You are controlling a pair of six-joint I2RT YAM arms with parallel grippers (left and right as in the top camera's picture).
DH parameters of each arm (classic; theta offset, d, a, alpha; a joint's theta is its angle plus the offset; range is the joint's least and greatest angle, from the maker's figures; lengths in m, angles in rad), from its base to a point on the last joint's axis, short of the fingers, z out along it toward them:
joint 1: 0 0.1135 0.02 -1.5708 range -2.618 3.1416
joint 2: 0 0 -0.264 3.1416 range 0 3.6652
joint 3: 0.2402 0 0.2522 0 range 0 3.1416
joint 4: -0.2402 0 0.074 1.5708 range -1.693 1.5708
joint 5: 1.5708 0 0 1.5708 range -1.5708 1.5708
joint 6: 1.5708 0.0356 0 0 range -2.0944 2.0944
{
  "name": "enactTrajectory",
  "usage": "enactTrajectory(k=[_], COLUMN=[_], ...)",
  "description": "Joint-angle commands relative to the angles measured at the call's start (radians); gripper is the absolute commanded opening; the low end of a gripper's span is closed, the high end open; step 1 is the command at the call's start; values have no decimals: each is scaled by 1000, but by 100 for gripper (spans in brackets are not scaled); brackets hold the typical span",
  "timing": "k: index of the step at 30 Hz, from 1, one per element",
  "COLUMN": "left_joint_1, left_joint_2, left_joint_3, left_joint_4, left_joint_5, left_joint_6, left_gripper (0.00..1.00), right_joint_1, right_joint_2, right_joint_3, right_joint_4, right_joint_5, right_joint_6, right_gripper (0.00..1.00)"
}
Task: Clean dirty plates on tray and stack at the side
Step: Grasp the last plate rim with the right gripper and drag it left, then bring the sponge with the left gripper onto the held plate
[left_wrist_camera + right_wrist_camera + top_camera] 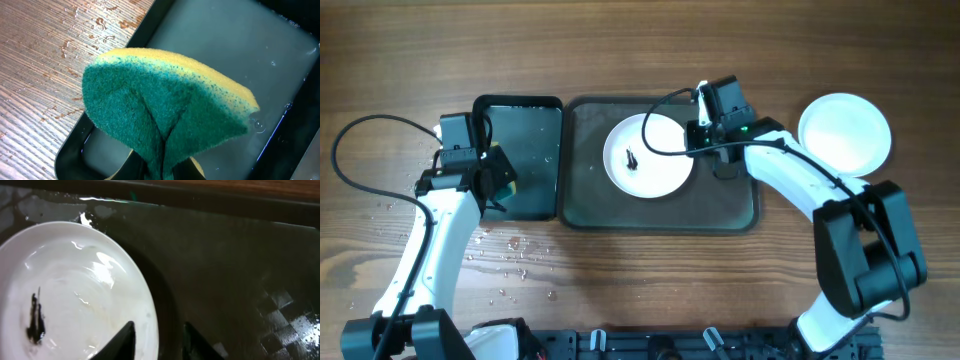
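One smudged plate (660,150) lies on the grey tray (720,205) in the top view; a clean plate (845,132) sits aside on the table (620,50). The left end effector (492,168) hangs over the black tray (530,135) of water. Its own view shows it pinching the sponge (165,110) folded, probably wet for wiping. The right view shows the right end effector (158,329) spread, straddling the plate's rim, probably to grab it.

The table (620,40) is of matt brown wood with a fine grain, the sponge (165,110) has a rough green fibre face over porous yellow foam, the white plate (90,295) is smooth and glossy, and the grey tray (720,205) and the black tray (535,130) shine wet.
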Motion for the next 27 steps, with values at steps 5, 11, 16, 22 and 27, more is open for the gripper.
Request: enactTrajectory(k=[5,11,16,22,27], left_joint_1=[-2,-2,-2,-2,-2], left_joint_2=[-19,-19,-19,-19,-19], left_joint_3=[21,21,21,21,21], left_joint_4=[6,6,6,15,38], left_joint_5=[9,9,9,10,45], left_joint_6=[-13,-13,-13,-8,-8], left_gripper=[11,11,11,10,4], right_joint_1=[1,1,1,1,1], right_joint_2=[87,87,87,87,84], right_joint_3=[0,0,0,0,0], right_joint_4=[23,18,0,-17,-16], right_joint_5=[13,-48,-96,-174,-205], right_joint_6=[-43,-43,46,351,399], right_gripper=[28,10,4,4,4])
